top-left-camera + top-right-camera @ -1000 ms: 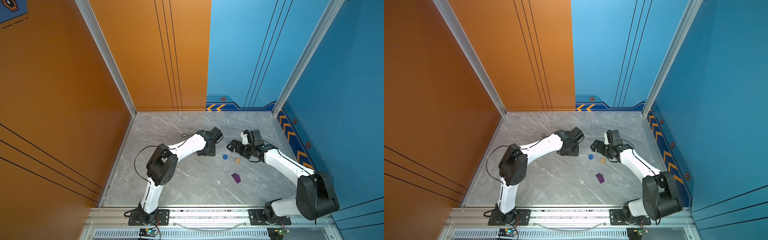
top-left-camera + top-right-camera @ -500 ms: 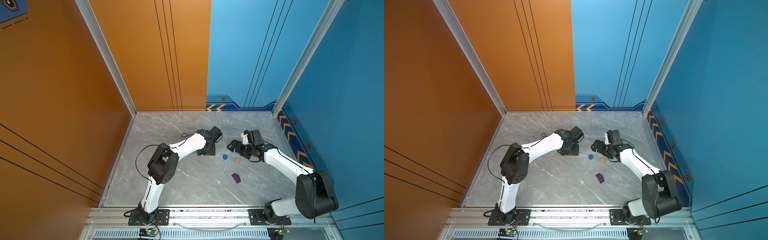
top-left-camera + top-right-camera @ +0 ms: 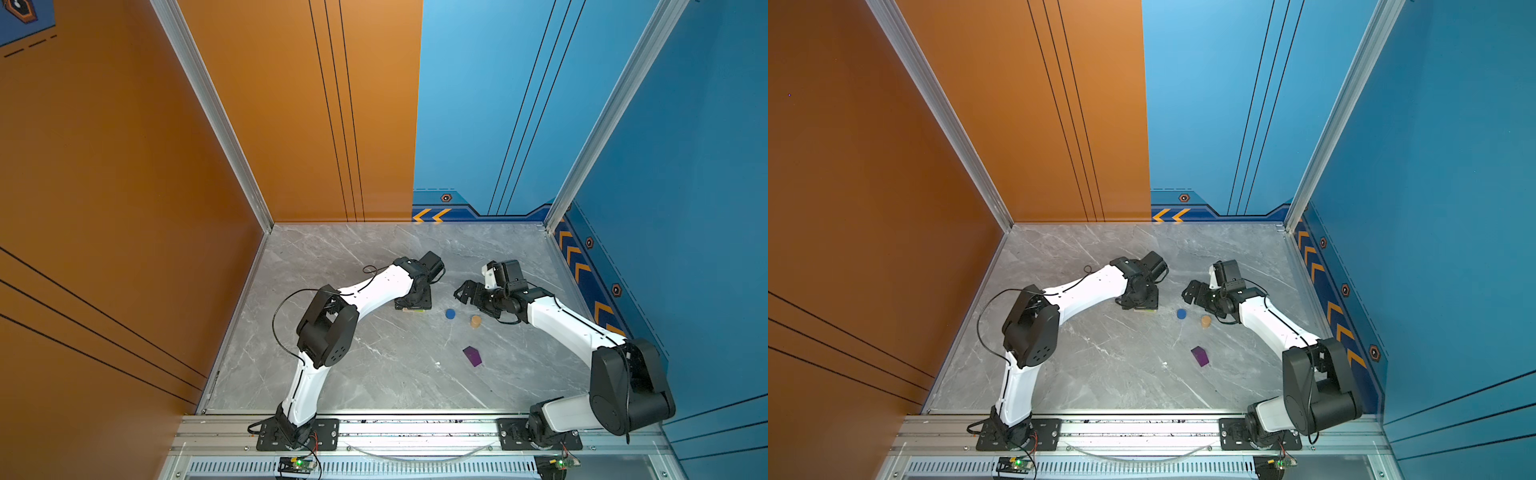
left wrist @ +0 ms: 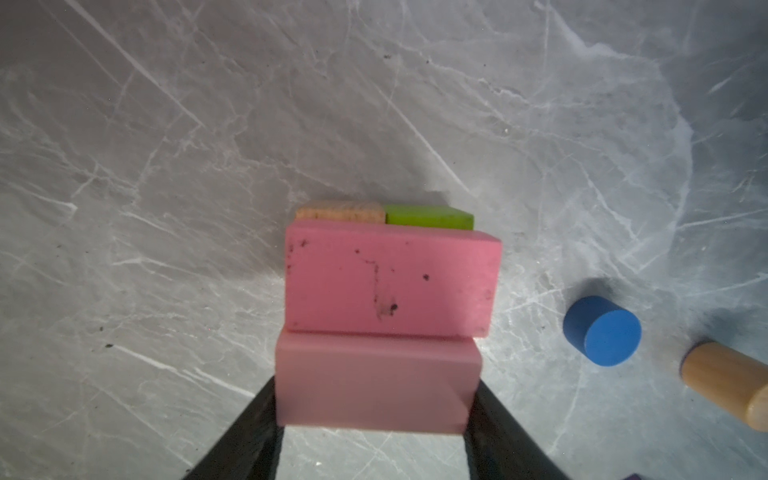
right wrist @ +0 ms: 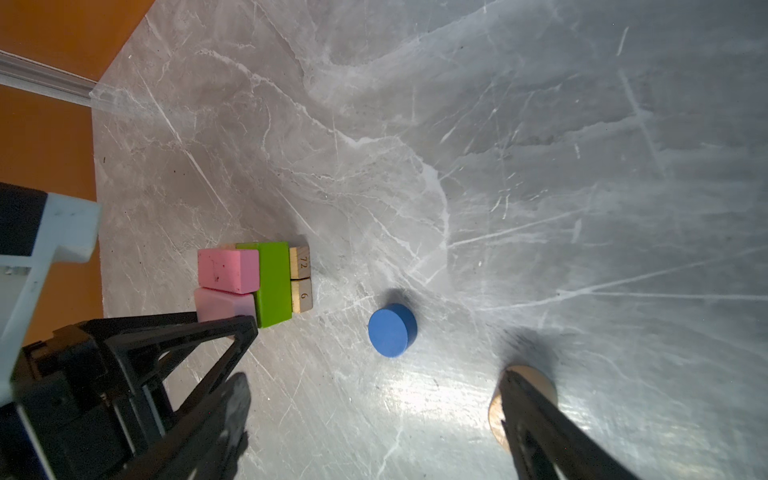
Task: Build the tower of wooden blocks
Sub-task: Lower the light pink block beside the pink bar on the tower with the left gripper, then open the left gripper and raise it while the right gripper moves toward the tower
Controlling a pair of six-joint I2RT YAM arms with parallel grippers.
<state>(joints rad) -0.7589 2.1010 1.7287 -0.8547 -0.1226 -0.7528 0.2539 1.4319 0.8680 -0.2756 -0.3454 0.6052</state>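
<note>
Pink on top, the tower (image 5: 272, 282) stands near the table's (image 3: 353, 374) middle in both top views, mostly hidden there under the left gripper (image 3: 413, 301). The wrist views show it better. Two tan bars (image 5: 301, 278) lie side by side at the bottom, their ends marked with numbers. A green bar (image 4: 428, 217) and another tan bar (image 4: 340, 212) lie across them. Over those sits a brighter pink slab (image 4: 390, 282), and a paler pink slab (image 4: 374, 382) lies against its long side. The left gripper points straight down and its black fingers (image 4: 249, 436) are at the two short ends of the paler slab, opening to let it go. Whether that slab rests fully on the layer below cannot be told. The right gripper (image 3: 463, 293) hangs low over the table to the right of the tower, fingers spread wide with nothing between them. A blue cylinder (image 3: 450, 313) stands on its flat end between the tower and a tan cylinder (image 3: 476, 321), apart from both. In the right wrist view one right finger crosses in front of the tan cylinder. A purple block (image 3: 472, 356) lies alone nearer the front rail, well apart from the rest.
</note>
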